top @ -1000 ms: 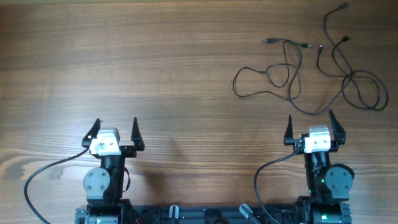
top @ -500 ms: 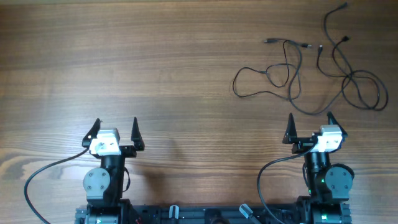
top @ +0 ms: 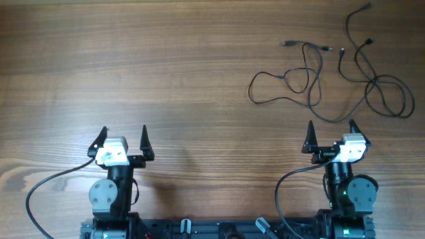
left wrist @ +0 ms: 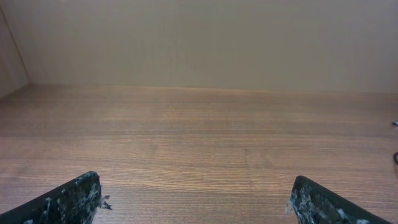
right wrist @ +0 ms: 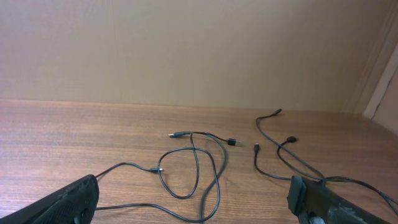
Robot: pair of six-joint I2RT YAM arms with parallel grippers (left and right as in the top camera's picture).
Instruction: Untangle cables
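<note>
Thin black cables (top: 312, 83) lie loosely looped and crossing one another at the far right of the wooden table (top: 166, 66), with small plug ends near the top. In the right wrist view the cables (right wrist: 199, 168) lie just ahead of the fingers. My right gripper (top: 331, 135) is open and empty, just short of the nearest loop. My left gripper (top: 123, 137) is open and empty at the near left, far from the cables. In the left wrist view only a bit of cable shows at the right edge (left wrist: 395, 155).
A beige wall (right wrist: 186, 50) stands behind the table's far edge. Thick black wires (top: 46, 186) run from each arm base at the near edge.
The right wrist has turned slightly to the right since a second ago; nothing has moved in the last half second. The cables and the left arm are unchanged.
</note>
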